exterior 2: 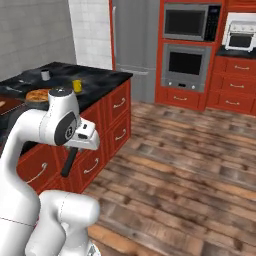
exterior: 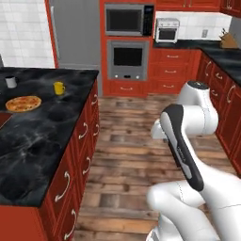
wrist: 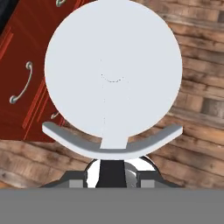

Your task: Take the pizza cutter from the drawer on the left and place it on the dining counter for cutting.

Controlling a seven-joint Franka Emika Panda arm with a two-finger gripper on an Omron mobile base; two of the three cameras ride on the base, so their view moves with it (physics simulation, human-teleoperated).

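— Holding anything, is it, that end effector (wrist: 113,175)?

— Yes. In the hand view the pizza cutter (wrist: 113,72) stands right in front of the camera: the round silvery-white wheel blade fills most of the frame, a curved grey guard crosses just beneath it, and the black handle runs down into the end effector. The fingers are closed on that handle; nearly all of them is hidden behind the guard and the blade.

— And from the base cameras?

— In the right base view the black handle (exterior 2: 69,161) hangs down and slightly to the left below the hand, in front of the red drawer fronts. The wheel itself is too small to make out there. In the left base view the arm's own dark-trimmed link covers the hand, so I cannot make out the cutter there.

— Where is it relative to the dining counter?

— Off it. The cutter is in the air beside the dining counter (exterior: 44,141), over the wooden floor (exterior 2: 190,165), level with the red drawer fronts (exterior 2: 117,120) of its base. Behind the blade in the hand view are a red drawer front with a curved silver handle (wrist: 22,83) and floor planks.

— What sits on that surface?

— A pizza (exterior: 23,103), a yellow mug (exterior: 59,88) and a grey cup (exterior: 11,82), all towards the far end and well apart from the cutter. All the drawer fronts in view look closed.
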